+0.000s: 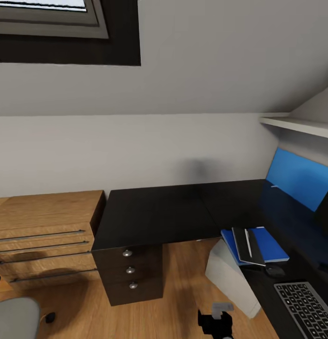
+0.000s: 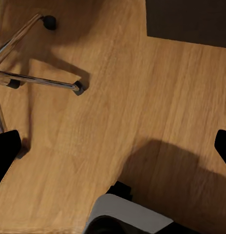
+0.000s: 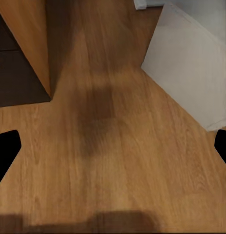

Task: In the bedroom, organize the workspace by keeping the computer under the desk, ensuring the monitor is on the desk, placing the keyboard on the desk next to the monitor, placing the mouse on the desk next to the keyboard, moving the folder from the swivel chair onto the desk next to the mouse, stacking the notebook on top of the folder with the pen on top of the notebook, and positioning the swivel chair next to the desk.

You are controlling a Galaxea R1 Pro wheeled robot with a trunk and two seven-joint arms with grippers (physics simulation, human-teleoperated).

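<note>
The black L-shaped desk (image 1: 154, 214) fills the middle of the head view. On its right wing lies the blue folder (image 1: 272, 247), with the thin dark notebook (image 1: 244, 247) on it and a slim pale pen (image 1: 249, 243) on the notebook. The mouse (image 1: 275, 270) sits just in front of them, then the keyboard (image 1: 305, 308). The monitor (image 1: 326, 212) is cut off at the right edge. The light grey computer (image 1: 229, 275) (image 3: 191, 63) stands under the desk. The swivel chair's seat (image 1: 15, 318) and chrome base (image 2: 40, 80) are at the lower left. My left gripper (image 2: 113, 148) and right gripper (image 3: 113, 148) hang open over the wood floor, holding nothing.
Black drawers with silver knobs (image 1: 130, 270) (image 3: 15, 73) carry the desk's left end. A low wooden drawer unit (image 1: 41, 235) stands to their left. There is a skylight (image 1: 65, 28) above, and a white shelf (image 1: 300, 125) and blue panel (image 1: 300, 179) at the right.
</note>
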